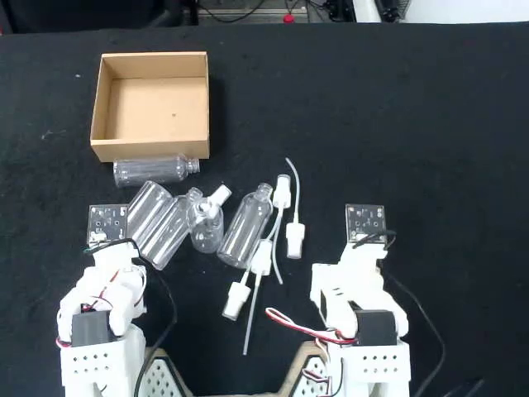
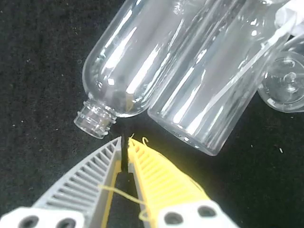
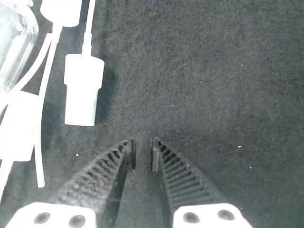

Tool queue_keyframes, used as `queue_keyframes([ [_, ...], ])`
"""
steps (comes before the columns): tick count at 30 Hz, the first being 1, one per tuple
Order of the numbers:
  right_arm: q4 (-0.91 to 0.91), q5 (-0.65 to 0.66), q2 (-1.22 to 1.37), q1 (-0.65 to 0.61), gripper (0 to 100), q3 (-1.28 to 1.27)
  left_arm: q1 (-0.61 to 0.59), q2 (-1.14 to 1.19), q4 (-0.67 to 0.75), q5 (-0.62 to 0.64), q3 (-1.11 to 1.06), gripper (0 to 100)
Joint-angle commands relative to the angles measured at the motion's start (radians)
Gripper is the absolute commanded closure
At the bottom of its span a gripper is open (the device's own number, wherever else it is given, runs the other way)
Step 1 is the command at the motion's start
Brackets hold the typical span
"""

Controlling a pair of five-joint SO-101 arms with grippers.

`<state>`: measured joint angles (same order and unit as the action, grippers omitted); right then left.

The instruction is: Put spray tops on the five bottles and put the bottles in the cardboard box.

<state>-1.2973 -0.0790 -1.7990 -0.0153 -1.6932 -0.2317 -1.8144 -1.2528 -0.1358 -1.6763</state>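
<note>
1. The box (image 1: 149, 150) stands open-topped on the black counter (image 1: 413, 124), far from the arms and over on the left arm's side.
2. Four bottles (image 1: 246, 225) lie on their sides and one stands upright on the counter, outside the box. One (image 1: 155, 170) lies just beside the box's near wall. The other four are bunched nearer the arms.
3. Two of that bunch lie side by side and touching, close in front of the left arm.
4. The tops (image 1: 295, 238), white with thin tubes, lie loose and scattered on the right arm's side of the bottles. One (image 1: 219, 196) rests against the neck of a middle bottle, and I cannot tell whether it is seated.
5. The left gripper (image 2: 125, 140) is all but closed, with only a thin slit between its fingers, and holds nothing. Its tips sit just short of the bare threaded neck of a bottle (image 2: 137, 57).
6. The right gripper (image 3: 142, 142) shows a narrow gap and holds nothing. It hangs over bare counter, with several tops (image 3: 83, 90) near it, off to one side and not touching.
</note>
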Motion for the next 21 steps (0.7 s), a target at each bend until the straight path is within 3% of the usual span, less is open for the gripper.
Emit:
queue_keyframes([
  [1,-0.008,0.005,-0.096,0.012,93.8,0.008,0.007,-0.009,-0.017,-0.006,-0.022,97],
  [17,-0.008,-0.002,-0.096,0.006,93.5,0.008,0.012,-0.009,-0.017,-0.006,-0.022,97],
  [21,0.075,0.006,-0.096,0.006,93.5,0.008,0.008,-0.009,-0.017,-0.009,-0.022,97],
])
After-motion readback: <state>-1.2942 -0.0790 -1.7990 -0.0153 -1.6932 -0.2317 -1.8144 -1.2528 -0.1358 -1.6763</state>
